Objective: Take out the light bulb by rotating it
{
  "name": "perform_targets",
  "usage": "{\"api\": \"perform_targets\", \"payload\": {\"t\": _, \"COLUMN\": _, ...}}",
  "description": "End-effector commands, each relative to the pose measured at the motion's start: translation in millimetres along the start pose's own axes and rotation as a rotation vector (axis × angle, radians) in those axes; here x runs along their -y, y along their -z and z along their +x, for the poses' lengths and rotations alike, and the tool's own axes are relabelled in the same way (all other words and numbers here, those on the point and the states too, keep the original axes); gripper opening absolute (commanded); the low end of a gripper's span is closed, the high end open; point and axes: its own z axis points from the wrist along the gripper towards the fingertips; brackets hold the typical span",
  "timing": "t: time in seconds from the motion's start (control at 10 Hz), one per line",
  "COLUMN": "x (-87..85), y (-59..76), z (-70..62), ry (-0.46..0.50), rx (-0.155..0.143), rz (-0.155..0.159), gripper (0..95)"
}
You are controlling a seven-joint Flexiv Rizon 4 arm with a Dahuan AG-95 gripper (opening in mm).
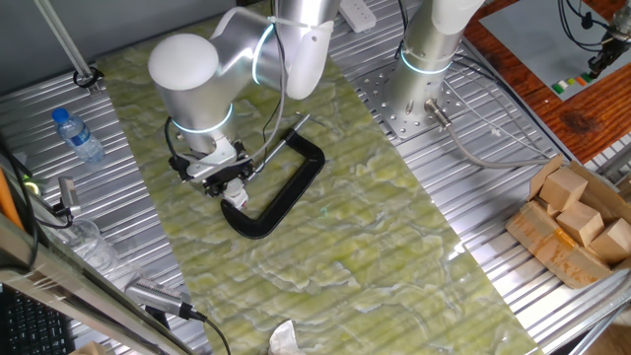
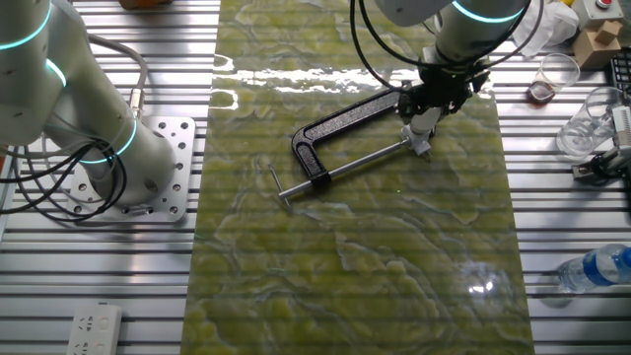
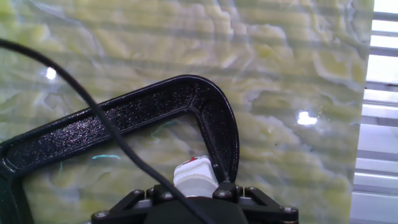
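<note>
With the gripper (image 1: 234, 189) closed on the bulb (image 1: 236, 197) at the clamp's (image 1: 286, 187) end mid-mat (image 1: 394, 256), twist about the bulb's axis, keep grip light, then lift straight.

The tabletop (image 1: 473, 197) is ribbed metal, with a glossy green marbled mat (image 1: 325, 237) spread across its middle. A black C-clamp (image 1: 286, 192) lies flat on the mat. At the upper left of one fixed view, a water bottle (image 1: 77, 136) stands on the bare metal; a white scrap (image 1: 284, 338) sits at the bottom edge.
</note>
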Motion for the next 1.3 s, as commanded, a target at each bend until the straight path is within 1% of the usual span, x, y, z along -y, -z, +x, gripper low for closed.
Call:
{"api": "perform_targets", "payload": {"t": 0.1, "x": 1.1, "y": -0.5, "z": -0.4, "ry": -0.017, "rx": -0.001, "rz": 0.001, "gripper": 76.0}}
{"api": "perform_targets", "payload": {"t": 0.2, "x": 5.2, "y": 3.2, "z": -3.2, "ry": -0.169, "rx": 0.005, "rz": 0.005, "gripper": 76.0}}
{"api": "perform_targets", "payload": {"t": 0.3, "x": 6.0, "y": 4.0, "z": -3.1, "ry": -0.315, "rx": 0.01, "rz": 0.002, "gripper": 76.0}}
{"api": "perform_targets", "payload": {"t": 0.4, "x": 6.0, "y": 4.0, "z": -3.0, "ry": -0.336, "rx": 0.012, "rz": 0.002, "gripper": 76.0}}
{"api": "perform_targets", "payload": {"t": 0.5, "x": 6.2, "y": 4.3, "z": -2.2, "ry": -0.448, "rx": 0.019, "rz": -0.006, "gripper": 76.0}}
{"api": "perform_targets", "payload": {"t": 0.6, "x": 6.3, "y": 4.4, "z": -1.8, "ry": -0.627, "rx": 0.015, "rz": -0.022, "gripper": 76.0}}
{"api": "perform_targets", "payload": {"t": 0.8, "x": 6.4, "y": 4.5, "z": -1.4, "ry": -0.753, "rx": 0.013, "rz": -0.029, "gripper": 76.0}}
{"api": "perform_targets", "payload": {"t": 0.9, "x": 6.5, "y": 4.7, "z": -0.8, "ry": -0.873, "rx": 0.008, "rz": -0.036, "gripper": 76.0}}
{"api": "perform_targets", "payload": {"t": 1.0, "x": 6.5, "y": 4.7, "z": -0.1, "ry": -0.932, "rx": 0.007, "rz": -0.039, "gripper": 76.0}}
{"api": "perform_targets", "payload": {"t": 1.1, "x": 6.6, "y": 4.9, "z": 0.4, "ry": -0.979, "rx": 0.015, "rz": -0.044, "gripper": 76.0}}
{"api": "perform_targets", "payload": {"t": 1.2, "x": 7.0, "y": 5.3, "z": 2.4, "ry": -1.12, "rx": 0.03, "rz": -0.06, "gripper": 76.0}}
{"api": "perform_targets", "payload": {"t": 1.3, "x": 7.1, "y": 5.5, "z": 3.4, "ry": -1.187, "rx": 0.029, "rz": -0.066, "gripper": 76.0}}
